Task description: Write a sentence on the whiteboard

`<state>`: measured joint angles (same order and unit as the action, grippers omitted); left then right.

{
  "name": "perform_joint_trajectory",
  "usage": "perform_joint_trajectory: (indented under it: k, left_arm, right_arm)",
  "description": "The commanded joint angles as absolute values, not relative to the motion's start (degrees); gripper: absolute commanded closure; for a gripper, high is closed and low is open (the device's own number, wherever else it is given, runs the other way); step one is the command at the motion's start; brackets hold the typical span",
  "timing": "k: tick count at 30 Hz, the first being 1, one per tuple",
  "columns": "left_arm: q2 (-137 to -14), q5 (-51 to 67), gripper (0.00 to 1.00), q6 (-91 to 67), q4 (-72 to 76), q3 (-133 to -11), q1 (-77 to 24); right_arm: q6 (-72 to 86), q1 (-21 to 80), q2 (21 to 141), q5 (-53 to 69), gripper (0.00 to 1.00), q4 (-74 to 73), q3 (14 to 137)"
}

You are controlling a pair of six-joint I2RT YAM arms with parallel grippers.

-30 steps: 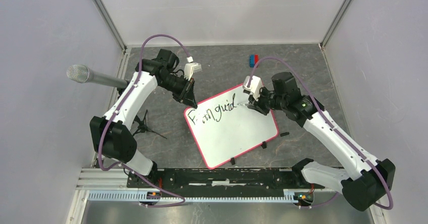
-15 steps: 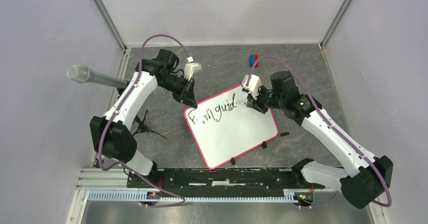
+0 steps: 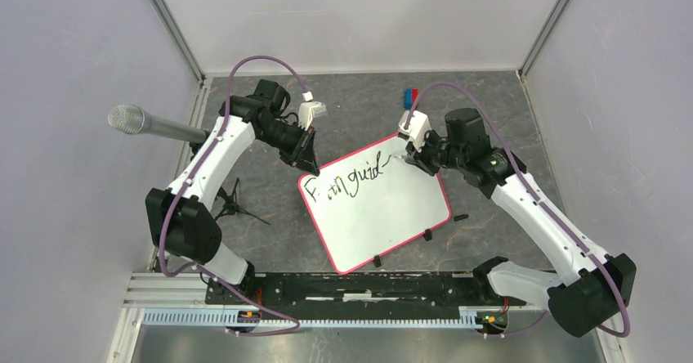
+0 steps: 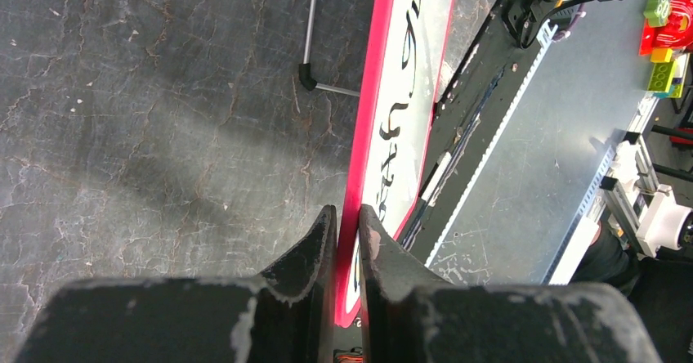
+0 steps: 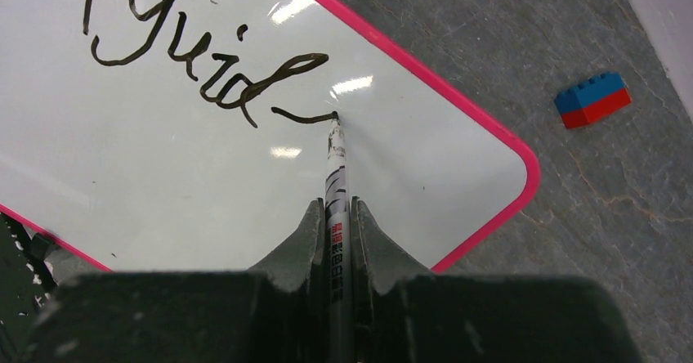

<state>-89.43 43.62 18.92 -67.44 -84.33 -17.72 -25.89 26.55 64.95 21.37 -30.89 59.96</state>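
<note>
Now my right gripper (image 5: 336, 208) has slid right and slightly farther off, pulling a fresh tail out of the "d". By my reckoning the sentence (image 3: 343, 181) stands at about "Faith guid", with most words still to come. Its fingers pinch the marker (image 5: 335, 154) tight, tip touching the whiteboard (image 3: 392, 216) tilted up mid-table between the arms, while my left gripper (image 4: 347, 212) is clamped on the board's far-left corner rim.
</note>
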Motion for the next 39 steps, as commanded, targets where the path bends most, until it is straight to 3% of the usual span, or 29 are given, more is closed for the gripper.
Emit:
perform_joint_trajectory:
  k: [1, 26, 39]
  left_arm:
    - [-89.0, 43.2, 0.98, 21.5, -66.3, -84.7, -18.4]
    - [-88.9, 43.0, 0.97, 21.4, -66.3, -84.8, -18.4]
    - [-89.1, 43.1, 0.98, 21.4, -66.3, -85.0, -18.5]
  right_arm:
    - [-26.1, 26.2, 66.2, 21.9, 1.0, -29.7, 62.8]
    - [-27.5, 27.6, 64.2, 24.7, 1.0, -32.8, 56.8]
    - [-28.9, 25.6, 63.5, 21.7, 1.0, -35.1, 62.0]
